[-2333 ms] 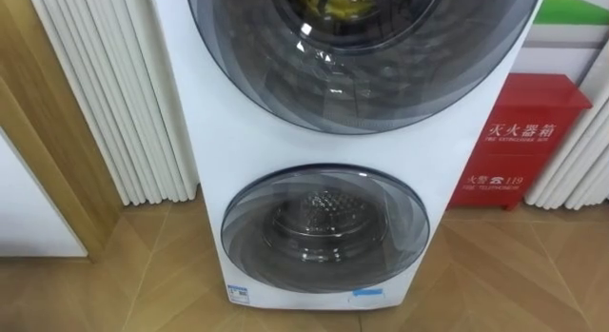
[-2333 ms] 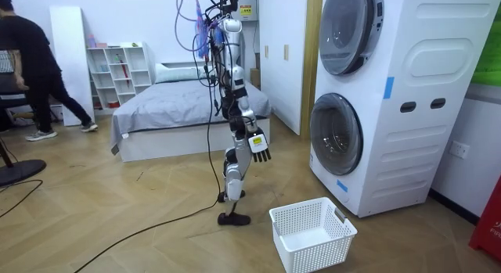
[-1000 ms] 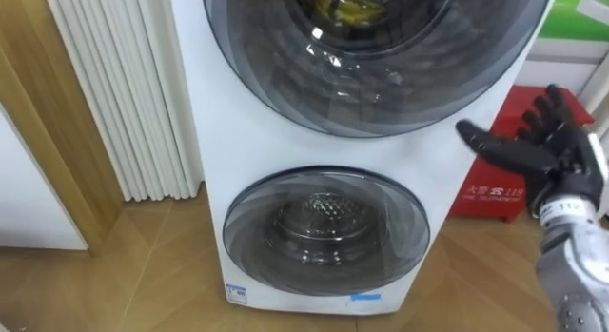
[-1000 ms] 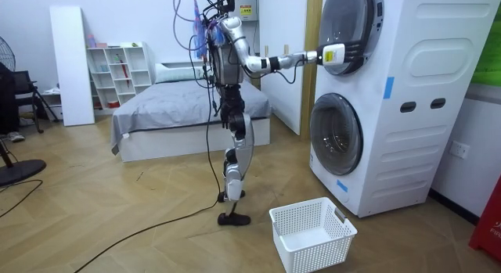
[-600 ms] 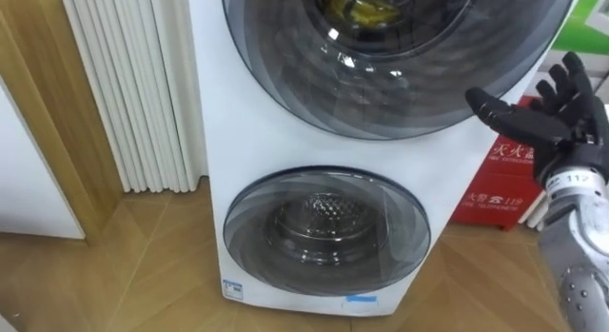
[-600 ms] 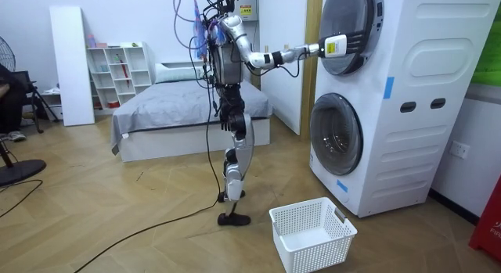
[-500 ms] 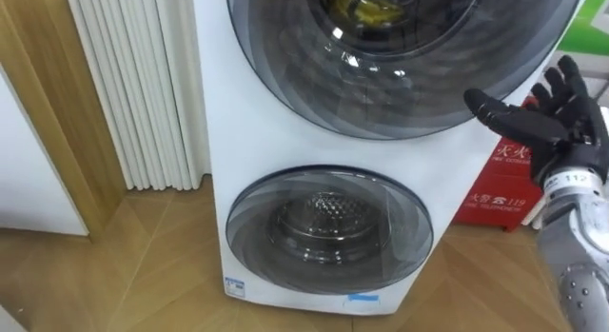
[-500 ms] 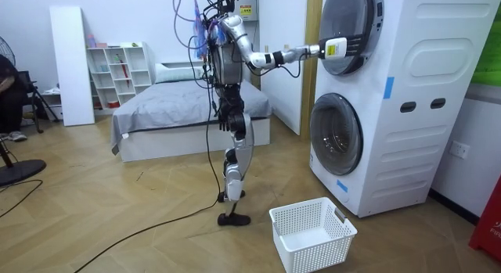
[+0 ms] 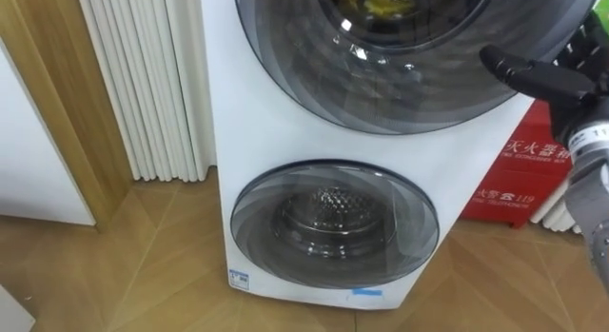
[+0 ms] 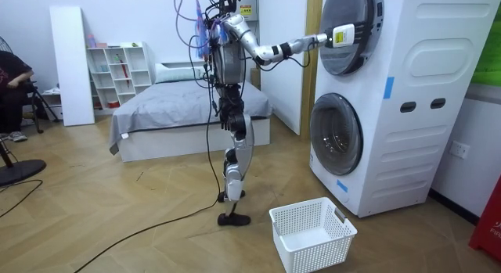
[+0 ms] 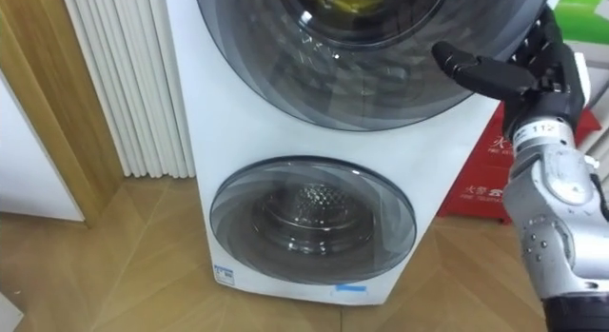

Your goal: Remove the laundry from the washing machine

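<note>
Basket [image 10: 313,253]: white lattice, down on the floor, lower centre-right of the room view.
Bed [image 10: 168,109]: grey cover, mid-frame, by the back wall.
Shelf [image 10: 116,70]: white cubbies, upper left, just beside a tall white cabinet [image 10: 69,66].
Person [image 10: 12,85]: seated, far left edge.
Red box [image 9: 523,180]: right side of the eye view, on the wood floor [image 9: 143,256].
Slats [image 9: 152,75]: white, vertical, upper left; wood frame [image 9: 52,94] alongside.

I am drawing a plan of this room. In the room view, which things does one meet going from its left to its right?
From the left: person → cabinet → shelf → bed → basket → washer.
</note>
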You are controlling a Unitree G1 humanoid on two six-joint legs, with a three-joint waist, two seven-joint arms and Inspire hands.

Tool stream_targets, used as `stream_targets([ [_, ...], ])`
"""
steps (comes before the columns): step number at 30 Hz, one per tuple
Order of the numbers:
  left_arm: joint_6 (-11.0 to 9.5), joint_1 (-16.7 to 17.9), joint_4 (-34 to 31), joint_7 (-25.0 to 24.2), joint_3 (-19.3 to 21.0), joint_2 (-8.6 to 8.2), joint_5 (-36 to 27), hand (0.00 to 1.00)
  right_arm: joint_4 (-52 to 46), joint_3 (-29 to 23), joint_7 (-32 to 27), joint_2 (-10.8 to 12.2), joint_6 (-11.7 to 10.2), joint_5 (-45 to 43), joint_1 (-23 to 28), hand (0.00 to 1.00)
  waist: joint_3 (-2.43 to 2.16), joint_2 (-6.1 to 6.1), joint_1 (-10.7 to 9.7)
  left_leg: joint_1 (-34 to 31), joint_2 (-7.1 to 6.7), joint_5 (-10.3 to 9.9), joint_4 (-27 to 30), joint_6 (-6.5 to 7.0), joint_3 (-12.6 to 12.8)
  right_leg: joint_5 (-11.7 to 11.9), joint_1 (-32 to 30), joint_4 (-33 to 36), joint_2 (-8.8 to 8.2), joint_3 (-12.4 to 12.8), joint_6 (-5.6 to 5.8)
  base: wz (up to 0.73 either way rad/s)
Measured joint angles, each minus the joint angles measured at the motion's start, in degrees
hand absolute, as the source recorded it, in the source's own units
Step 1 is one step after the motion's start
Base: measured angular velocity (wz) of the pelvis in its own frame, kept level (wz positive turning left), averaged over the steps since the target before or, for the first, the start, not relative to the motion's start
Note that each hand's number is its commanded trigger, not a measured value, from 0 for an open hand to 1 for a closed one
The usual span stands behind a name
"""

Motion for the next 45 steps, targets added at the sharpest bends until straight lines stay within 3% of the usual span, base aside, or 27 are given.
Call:
stream_targets([
  [5,0.0,0.0,0.0,0.0,-0.7,0.20,0.0,0.00,1.2,0.3,0.6,-0.1,0.0,-0.1,-0.3,0.00,0.00,-0.16,0.0,0.0,0.00,0.0,0.0,0.00,-0.1,0.0,0.0,0.0,0.00,-0.2,0.00,0.00],
  [10,0.0,0.1,-0.3,0.0,-0.7,0.29,0.0,0.00,6.2,2.1,0.5,-0.7,0.0,-0.3,-3.6,0.00,0.01,-0.38,0.0,0.0,0.02,0.0,0.1,-0.04,-0.1,0.0,0.0,0.0,0.00,-0.4,0.00,0.00],
  [17,0.6,0.3,-1.1,0.0,-0.7,0.75,0.5,0.00,7.2,2.1,0.5,-1.8,0.1,0.0,-4.1,0.00,-0.04,-0.47,1.2,0.1,0.10,0.1,0.1,-0.14,-0.1,0.0,0.0,0.1,-0.05,-1.6,0.00,0.00],
  [23,0.3,0.2,-0.9,0.0,-0.7,1.09,0.9,0.00,7.2,2.5,0.5,-1.8,0.1,-2.3,-4.1,0.00,-0.03,-0.43,1.5,0.2,0.13,0.1,0.0,-0.17,0.0,0.0,-0.1,0.0,0.02,-1.4,0.00,-0.01],
  [27,0.0,0.3,0.4,0.0,-0.7,1.08,1.0,0.00,6.5,4.7,0.5,-1.7,0.0,-3.0,-3.9,0.00,-0.01,-0.40,1.7,1.1,0.19,0.2,-0.6,-0.26,0.0,0.0,0.1,0.0,0.21,0.2,0.00,-0.18],
  [37,-1.0,-0.9,0.2,0.0,-4.1,1.64,1.0,0.00,-7.5,6.2,0.6,-1.2,-0.9,-5.4,5.6,0.00,0.07,0.29,1.4,1.4,0.60,0.2,-1.3,-0.36,1.9,0.1,-1.1,0.1,0.47,1.9,-0.16,-0.14],
  [41,-1.5,-1.5,0.9,0.1,-4.7,1.64,0.8,0.00,-16.3,6.3,0.6,0.7,-3.2,-9.2,12.8,0.00,0.10,1.54,1.3,1.4,0.88,0.2,-1.6,-0.39,3.0,0.2,-1.4,0.2,0.58,1.9,-0.35,-0.14],
  [43,-1.9,-2.6,2.5,0.1,-6.6,1.69,0.5,0.00,-19.5,6.8,1.5,1.9,-5.0,-10.6,16.2,0.00,0.01,2.72,1.0,1.8,0.93,0.2,-1.9,-0.44,3.1,0.2,-1.4,0.4,0.61,1.9,-0.36,-0.06],
  [45,-2.6,-2.7,2.5,0.2,-7.3,1.70,0.5,0.00,-20.5,6.8,2.8,2.9,-5.8,-10.7,18.7,0.00,-0.03,2.96,0.9,2.2,1.06,0.3,-2.1,-0.57,3.1,0.2,-1.3,0.8,0.75,2.1,-0.36,0.00],
])
